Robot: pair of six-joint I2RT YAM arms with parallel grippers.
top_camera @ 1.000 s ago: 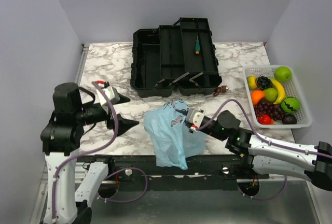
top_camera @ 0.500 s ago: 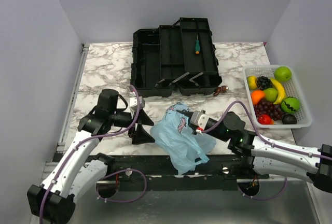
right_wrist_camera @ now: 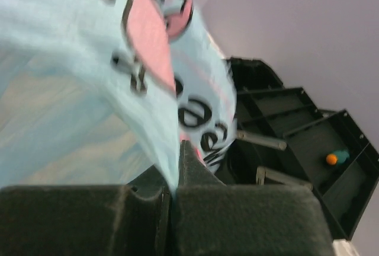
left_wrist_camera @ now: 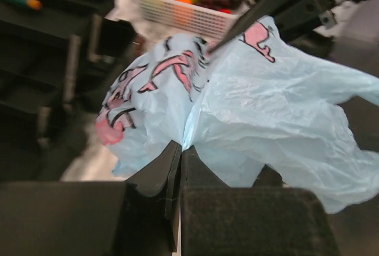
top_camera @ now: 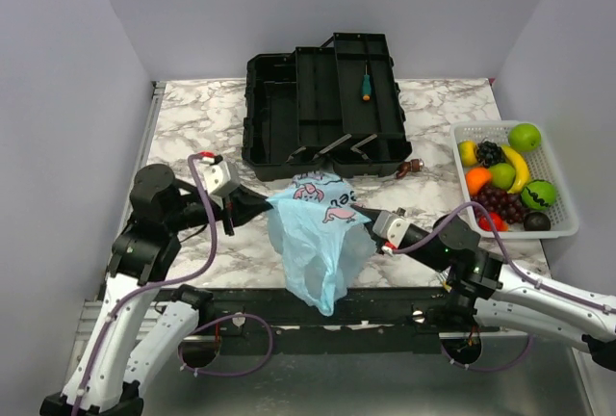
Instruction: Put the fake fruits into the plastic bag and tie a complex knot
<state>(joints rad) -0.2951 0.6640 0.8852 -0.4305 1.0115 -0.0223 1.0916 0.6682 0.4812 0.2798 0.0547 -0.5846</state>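
The light-blue plastic bag (top_camera: 313,233) with its pink and dark print hangs stretched between both grippers above the table's front edge. My left gripper (top_camera: 264,203) is shut on the bag's left top edge; in the left wrist view its jaws (left_wrist_camera: 180,148) pinch a fold of the bag (left_wrist_camera: 254,96). My right gripper (top_camera: 359,212) is shut on the right top edge, with bag film (right_wrist_camera: 118,60) caught between its jaws (right_wrist_camera: 176,176). The fake fruits (top_camera: 505,183) lie in the white mesh basket (top_camera: 564,206) at the right. No knot is in view.
An open black toolbox (top_camera: 322,108) stands at the back centre with a green-handled screwdriver (top_camera: 366,84) in a tray. A small brown object (top_camera: 412,167) lies by its right corner. Grey walls close in both sides.
My left arm swung in from the left and its open gripper shut on the bag's left edge. The bag rose and spread between the two grippers. The right gripper stayed shut.
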